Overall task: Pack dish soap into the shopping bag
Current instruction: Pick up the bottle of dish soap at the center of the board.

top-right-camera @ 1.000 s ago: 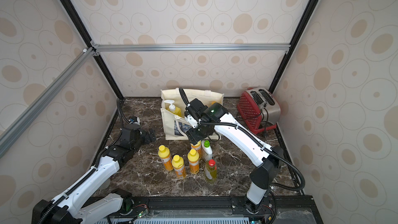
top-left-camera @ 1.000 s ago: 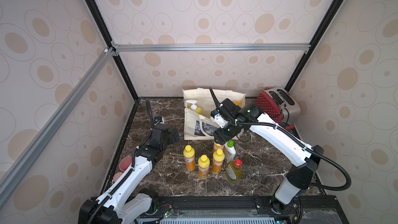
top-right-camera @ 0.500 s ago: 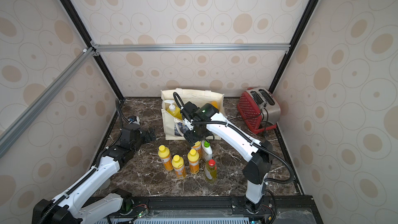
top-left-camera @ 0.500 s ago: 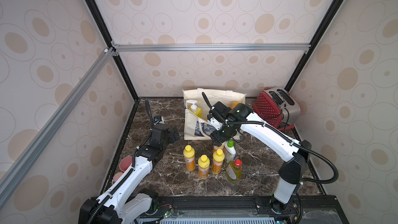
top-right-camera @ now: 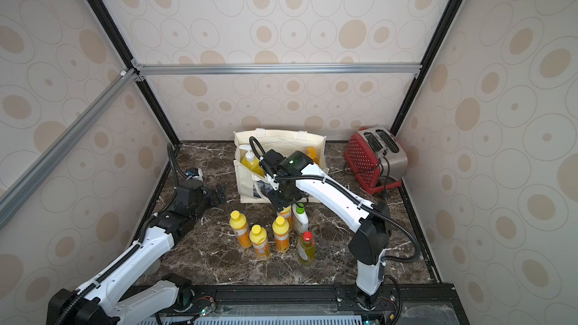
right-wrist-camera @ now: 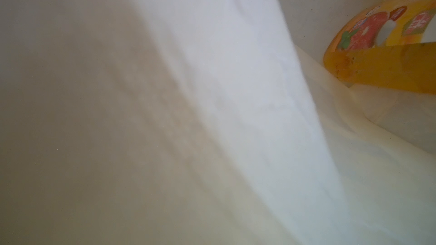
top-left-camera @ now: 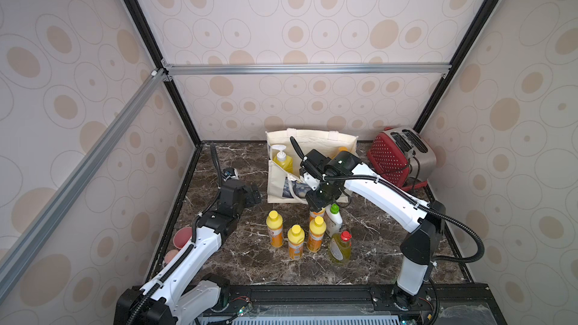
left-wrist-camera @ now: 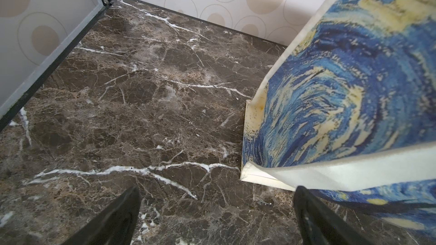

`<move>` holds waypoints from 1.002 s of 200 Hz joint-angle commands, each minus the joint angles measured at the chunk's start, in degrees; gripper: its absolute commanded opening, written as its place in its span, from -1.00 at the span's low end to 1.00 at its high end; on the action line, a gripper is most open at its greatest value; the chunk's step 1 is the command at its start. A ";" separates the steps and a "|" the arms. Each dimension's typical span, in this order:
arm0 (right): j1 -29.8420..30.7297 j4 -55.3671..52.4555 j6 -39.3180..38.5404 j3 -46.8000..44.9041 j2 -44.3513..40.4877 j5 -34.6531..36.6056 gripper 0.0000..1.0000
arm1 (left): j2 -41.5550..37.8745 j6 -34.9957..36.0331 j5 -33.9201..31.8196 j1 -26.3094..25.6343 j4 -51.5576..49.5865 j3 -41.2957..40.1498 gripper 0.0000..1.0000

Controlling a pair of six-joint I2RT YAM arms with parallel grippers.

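The cream shopping bag (top-left-camera: 312, 142) stands open at the back, its starry print (left-wrist-camera: 342, 95) close to my left wrist. Inside it stand a yellow white-pump dish soap (top-left-camera: 283, 161) and an amber one (right-wrist-camera: 389, 67). In front stand small orange yellow-capped bottles (top-left-camera: 274, 228), (top-left-camera: 295, 242), (top-left-camera: 316, 232), a white green-capped one (top-left-camera: 334, 217) and a yellow-green red-capped one (top-left-camera: 340, 246). My left gripper (left-wrist-camera: 217, 208) is open over bare marble beside the bag's lower left corner. My right gripper (top-left-camera: 318, 200) points down at the bag's front wall, above another orange bottle (top-left-camera: 316, 214); canvas hides its fingers.
A red toaster (top-left-camera: 400, 157) with a black cord sits at the back right corner. Two reddish round things (top-left-camera: 182, 237) lie by the left wall under my left arm. Patterned walls close in the marble top (top-left-camera: 391, 245) on three sides.
My right arm has swung left and lower, from over the bag's right part to its front wall. The left arm and the bottles have not moved.
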 commanded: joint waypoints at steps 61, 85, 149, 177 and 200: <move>0.71 -7.22 -2.35 14.42 1.46 2.48 -0.54 | -0.41 -0.56 -0.01 0.09 -3.18 4.73 0.99; 0.73 -10.06 -3.78 22.56 2.44 1.22 -0.56 | -0.02 -0.15 2.62 0.09 -5.73 9.63 0.99; -0.08 -13.22 -7.24 42.01 2.93 -4.15 -0.71 | 5.55 1.39 11.56 0.07 -15.96 29.26 0.99; -1.21 -8.57 -7.04 43.79 0.28 -9.37 -0.74 | 9.88 1.47 12.76 -0.06 -16.45 34.31 0.99; -2.16 -1.80 -6.01 41.41 -3.39 -12.31 -0.73 | 14.59 1.78 13.72 -0.28 -17.22 37.07 0.99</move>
